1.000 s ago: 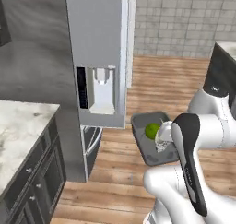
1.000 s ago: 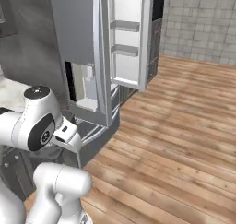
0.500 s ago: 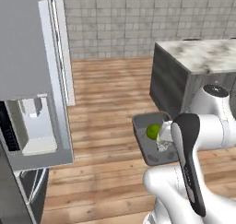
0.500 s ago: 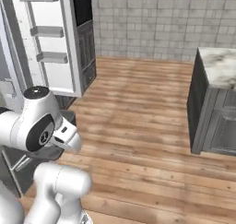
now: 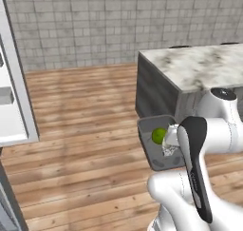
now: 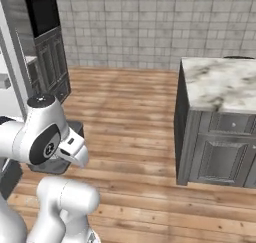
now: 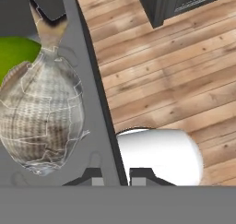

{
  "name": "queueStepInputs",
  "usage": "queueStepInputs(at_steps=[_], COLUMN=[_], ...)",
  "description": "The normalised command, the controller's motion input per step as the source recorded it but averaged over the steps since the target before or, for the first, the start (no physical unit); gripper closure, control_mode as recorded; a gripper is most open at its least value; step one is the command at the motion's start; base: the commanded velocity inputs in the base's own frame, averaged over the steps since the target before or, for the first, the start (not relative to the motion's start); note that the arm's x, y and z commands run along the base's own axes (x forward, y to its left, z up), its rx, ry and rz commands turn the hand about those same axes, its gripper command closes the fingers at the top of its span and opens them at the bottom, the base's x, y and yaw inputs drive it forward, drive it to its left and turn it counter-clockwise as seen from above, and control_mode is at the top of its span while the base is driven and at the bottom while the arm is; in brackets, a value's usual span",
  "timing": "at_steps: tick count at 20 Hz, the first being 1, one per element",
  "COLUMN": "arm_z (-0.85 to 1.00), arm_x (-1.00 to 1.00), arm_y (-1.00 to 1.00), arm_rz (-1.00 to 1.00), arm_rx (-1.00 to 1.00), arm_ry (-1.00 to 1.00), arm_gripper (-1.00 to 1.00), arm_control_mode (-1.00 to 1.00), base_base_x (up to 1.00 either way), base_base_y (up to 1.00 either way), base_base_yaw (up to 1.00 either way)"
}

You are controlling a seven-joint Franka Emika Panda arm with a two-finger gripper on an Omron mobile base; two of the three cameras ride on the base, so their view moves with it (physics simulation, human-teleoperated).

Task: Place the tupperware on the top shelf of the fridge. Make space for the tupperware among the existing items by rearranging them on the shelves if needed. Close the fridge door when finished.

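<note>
The gripper (image 7: pixel 115 174) is clenched on the wall of the tupperware (image 5: pixel 159 144), one fingertip (image 7: pixel 91 174) inside the box and the other outside, the thin grey wall running up between them in the hand view; the box hangs in the air in front of the arm, over the wood floor (image 5: pixel 85 130), touching no surface; in the left base view it sits just left of the white forearm, its open top facing the camera, with the lime (image 5: pixel 159 135) at its upper part and the fish just below and right of it; in the hand view the fish covers part of the box floor, scaly and greyish with a brown tail, and the lime (image 7: pixel 14 57) lies behind it, touching it; in the right base view a dark corner of the box (image 6: pixel 57 162) shows below the arm's elbow; an island (image 5: pixel 199 68) with a marble worktop and dark grey fronts stands just beyond the box, near but apart; a grey tiled wall (image 5: pixel 118 21) closes the room behind; at the left edge of the left base view stands the white inner face of the fridge door (image 5: pixel 14 106), well apart from the box; dark cabinets (image 6: pixel 45 42) stand at the far left of the right base view.
</note>
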Motion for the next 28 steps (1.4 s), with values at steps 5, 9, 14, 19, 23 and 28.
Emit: queueStepInputs(at_steps=[5,9,14,19,23,28], arm_z=[0.00,0.00,0.00,0.00,0.00,0.00], arm_x=[0.00,0.00,0.00,0.00,0.00,0.00], arm_y=[0.00,0.00,0.00,0.00,0.00,0.00], arm_rz=[0.00,0.00,0.00,0.00,0.00,0.00], arm_rx=[0.00,0.00,0.00,0.00,0.00,0.00], arm_ry=[0.00,0.00,0.00,0.00,0.00,0.00], arm_gripper=[1.00,1.00,1.00,1.00,1.00,1.00], arm_control_mode=[1.00,1.00,1.00,1.00,1.00,1.00], base_base_x=[0.55,0.00,-0.01,0.00,0.07,0.07], base_base_y=[-0.42,0.00,0.00,-0.40,-0.46,-0.45], base_base_yaw=[0.08,0.00,0.00,0.28,0.36,0.32])
